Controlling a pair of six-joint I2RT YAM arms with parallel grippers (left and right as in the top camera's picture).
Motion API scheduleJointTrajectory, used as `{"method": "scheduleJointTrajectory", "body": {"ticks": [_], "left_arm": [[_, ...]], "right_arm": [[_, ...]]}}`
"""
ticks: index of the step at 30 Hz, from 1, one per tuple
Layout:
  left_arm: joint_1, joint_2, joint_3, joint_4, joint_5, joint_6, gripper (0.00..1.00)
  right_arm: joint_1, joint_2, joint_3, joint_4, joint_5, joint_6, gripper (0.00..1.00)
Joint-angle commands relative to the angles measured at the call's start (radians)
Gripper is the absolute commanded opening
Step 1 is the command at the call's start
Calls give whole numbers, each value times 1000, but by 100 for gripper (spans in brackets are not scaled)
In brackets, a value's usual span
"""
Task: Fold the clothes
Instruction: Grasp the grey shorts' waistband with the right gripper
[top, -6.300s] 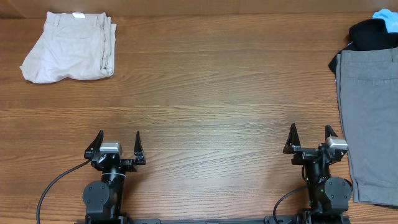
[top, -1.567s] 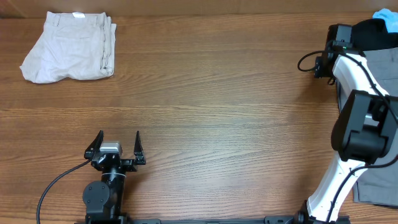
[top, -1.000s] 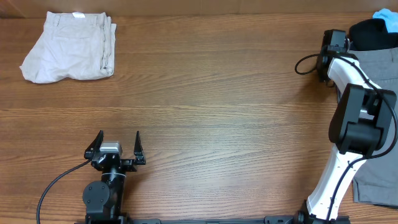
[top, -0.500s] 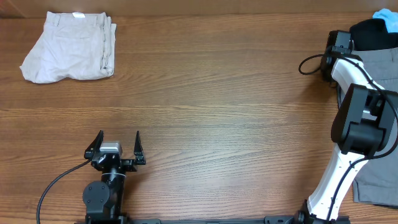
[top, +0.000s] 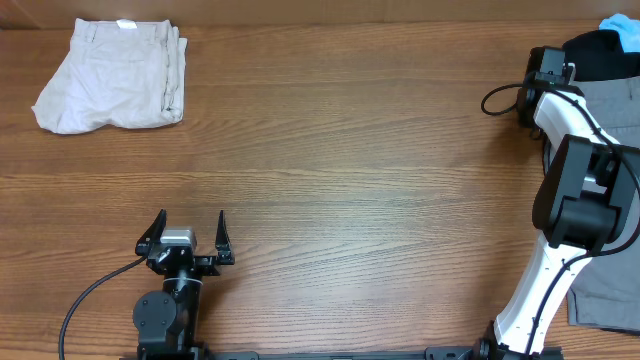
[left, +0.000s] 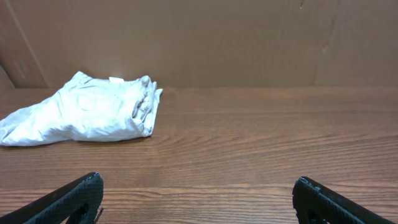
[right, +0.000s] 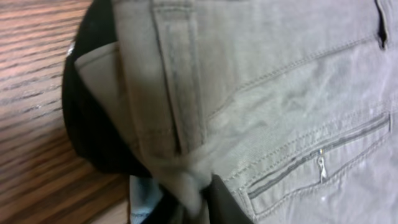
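The grey shorts (top: 622, 110) lie at the table's right edge, partly under my right arm. My right gripper (top: 550, 80) is at their far left corner. In the right wrist view the grey shorts (right: 280, 93) fill the frame, showing a belt loop and a zipped pocket. The right gripper (right: 202, 186) is shut on a bunched fold of the waistband. My left gripper (top: 191, 218) stays near the front edge, open and holding nothing, and the left wrist view shows that gripper (left: 198, 180) with its fingers wide over bare wood.
Folded cream shorts (top: 110, 75) lie at the far left corner, and the left wrist view has the same cream shorts (left: 81, 118). A black shirt (top: 600, 55) and a blue item (top: 620, 22) sit beyond the grey shorts, the black shirt (right: 93, 124) under their edge.
My right gripper has closed on the waistband of the grey shorts, and its arm reached far forward and down. The left arm has not moved.
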Motion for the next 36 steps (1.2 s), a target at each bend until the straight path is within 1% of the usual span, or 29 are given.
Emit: {"method": "scheduleJointTrajectory", "body": {"ticks": [1,2,8,9,10,11,19,21,26,29,31,33,35,36], "left_arm": [[6,-11,-3,-1,-6,26,100],[6,-11,-3,-1,-6,26,100],[6,-11,-3,-1,-6,26,100],[6,-11,-3,-1,-6,26,100],[6,-11,-3,-1,-6,26,100],[6,-11,-3,-1,-6,26,100],[6,-11,-3,-1,-6,26,100],[6,-11,-3,-1,-6,26,100],[6,-11,-3,-1,-6,26,100],[6,-11,-3,-1,-6,26,100],[6,-11,-3,-1,-6,26,100],[6,-11,-3,-1,-6,26,100],[6,-11,-3,-1,-6,26,100],[6,-11,-3,-1,-6,26,100]], "right_arm": [[-1,-55,35,-8,-45,27,5],[-1,-60,35,-11,-54,27,4],[-1,-67,35,-24,-60,32,5],[-1,-67,35,-24,-61,38,8],[-1,-67,35,-24,-61,48,17],[-1,-68,35,-24,-61,50,20],[-1,-74,35,-28,-61,50,22],[-1,-80,35,-29,-61,50,25],[-1,-105,35,-30,-61,50,25],[-1,-106,35,-34,-61,50,19],[-1,-106,35,-42,-63,50,19],[-1,-106,35,-42,-76,49,26],[-1,-106,35,-45,-85,49,25],[-1,-106,35,-45,-86,50,22]]}}
